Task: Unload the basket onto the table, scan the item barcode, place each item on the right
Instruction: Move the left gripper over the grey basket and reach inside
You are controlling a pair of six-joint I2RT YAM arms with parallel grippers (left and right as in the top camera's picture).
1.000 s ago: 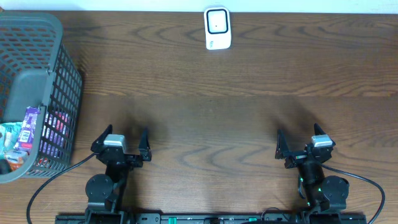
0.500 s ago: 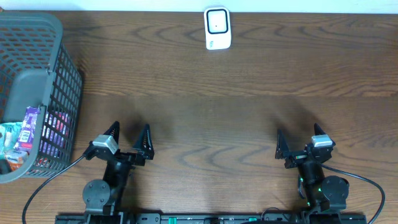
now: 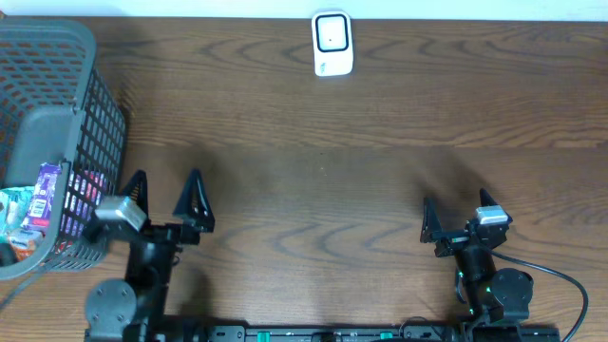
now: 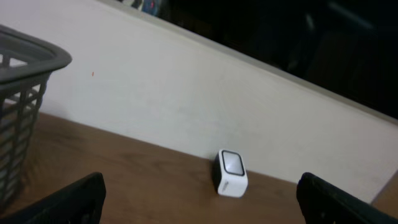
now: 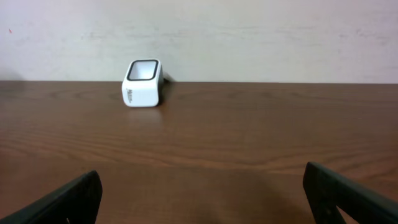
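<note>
1. Small white boxy scanner is sitting at the brown wooden table's far edge
2. Colourful packets are lying in the grey plastic mesh basket, far left
3. Left gripper is hovering beside it, fingers wide apart, empty
4. Right gripper is looking the same, front right

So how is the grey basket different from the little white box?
The basket is big, dark grey and full of holes; the white scanner is small and solid. The basket sits at the left edge with packets inside; the scanner stands at the far edge, holding nothing. Both rest on the wooden table, untouched.
</note>
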